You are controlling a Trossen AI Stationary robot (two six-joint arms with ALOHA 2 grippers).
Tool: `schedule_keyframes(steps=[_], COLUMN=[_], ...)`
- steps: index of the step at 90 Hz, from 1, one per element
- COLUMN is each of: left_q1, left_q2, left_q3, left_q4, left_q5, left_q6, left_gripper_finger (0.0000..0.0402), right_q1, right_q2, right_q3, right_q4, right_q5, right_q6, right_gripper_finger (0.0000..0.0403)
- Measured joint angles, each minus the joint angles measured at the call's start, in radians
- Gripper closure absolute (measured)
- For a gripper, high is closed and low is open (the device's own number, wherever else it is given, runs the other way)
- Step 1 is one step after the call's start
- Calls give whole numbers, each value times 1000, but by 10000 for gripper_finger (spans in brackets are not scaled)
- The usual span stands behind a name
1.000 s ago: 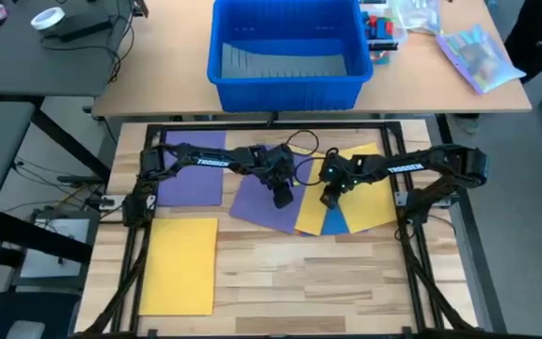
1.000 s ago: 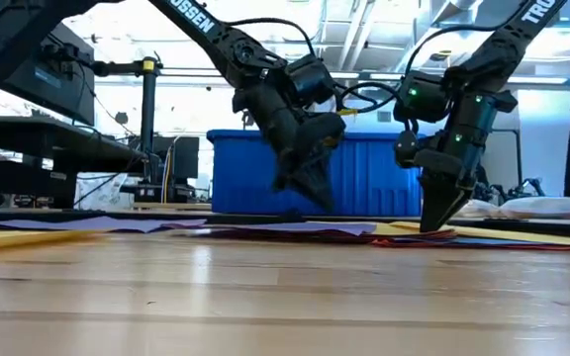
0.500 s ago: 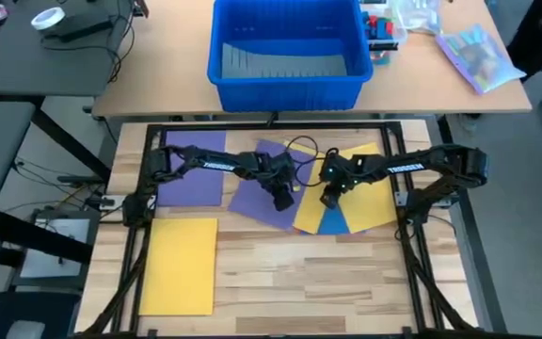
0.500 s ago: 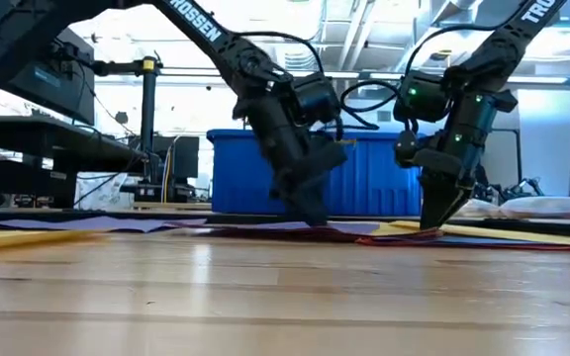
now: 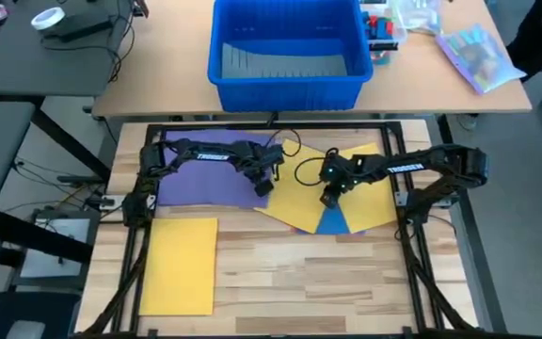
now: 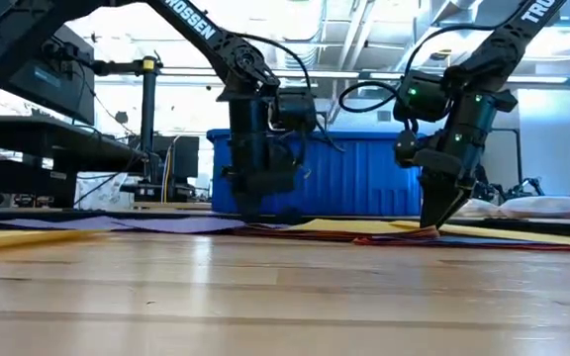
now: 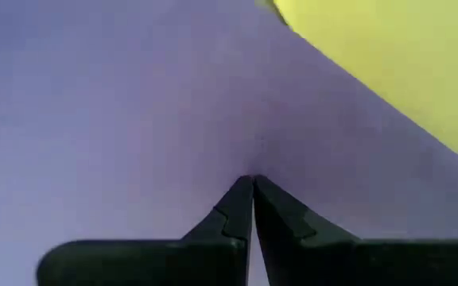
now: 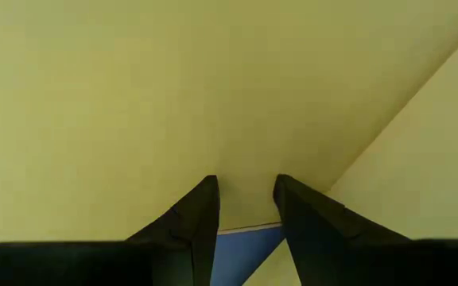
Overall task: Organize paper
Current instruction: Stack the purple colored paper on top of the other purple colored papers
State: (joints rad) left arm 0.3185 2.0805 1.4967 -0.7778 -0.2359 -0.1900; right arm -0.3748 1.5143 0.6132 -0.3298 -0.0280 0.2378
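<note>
At the table's far left lies purple paper (image 5: 200, 174), with my left gripper (image 5: 263, 186) shut and standing on its right part. A pile fans out at the middle: a yellow sheet (image 5: 299, 188) on top, a blue sheet (image 5: 332, 224) under it, another yellow sheet (image 5: 376, 200) to the right, and a red edge (image 6: 384, 238) showing underneath. My right gripper (image 5: 327, 201) is open a little and stands on the top yellow sheet. One more yellow sheet (image 5: 179, 264) lies flat at the near left. My left gripper presses its shut fingertips (image 7: 245, 191) down on the flat face of the purple sheet (image 7: 213, 119), close to the sheet's right edge beside the yellow paper (image 7: 388, 71). The fingers point straight down. The sheet lies flat on the table. My right gripper sets both fingertips (image 8: 201, 199) on the face of the top yellow sheet (image 8: 213, 95), near the edge past which the blue sheet (image 8: 249, 242) shows. It comes from above, slanting down. The sheet lies flat on the pile.
A big blue bin (image 5: 288, 47) and a clear bag with colourful contents (image 5: 478, 52) sit on the farther desk behind the table. Black frame rails (image 5: 271, 127) border the table. Bare wood (image 5: 318, 282) lies at the near middle and right.
My left gripper came down onto the tilted purple sheet that lay over the pile, then went toward the table's left edge, turning upright. The purple sheet slid with it off the pile and now lies with the purple paper at the far left. The yellow sheet beneath is uncovered.
</note>
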Motion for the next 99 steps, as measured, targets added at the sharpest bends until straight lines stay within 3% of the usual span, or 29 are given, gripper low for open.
schedule_keyframes(steps=[29,38,50,59,80,99], left_q1=[29,31,11,21,52,79], left_q2=[-24,-43,-87,-53,0,-11], left_q3=[2,4,15,7,4,-7], left_q4=[-129,-31,227,274,66,-118], left_q5=[-26,11,124,194,221,50], left_q6=[-109,-45,88,117,222,245], left_gripper_finger=[402,402,401,402,402,402], right_q1=[0,0,0,-1,9,4], right_q2=[0,0,0,0,0,-1], right_q3=[0,0,0,0,0,2], right_q4=[0,1,3,1,-5,-38], right_q5=[1,1,1,1,7,6], right_q6=[0,0,0,0,-3,-28], right_gripper_finger=[280,280,280,280,280,280])
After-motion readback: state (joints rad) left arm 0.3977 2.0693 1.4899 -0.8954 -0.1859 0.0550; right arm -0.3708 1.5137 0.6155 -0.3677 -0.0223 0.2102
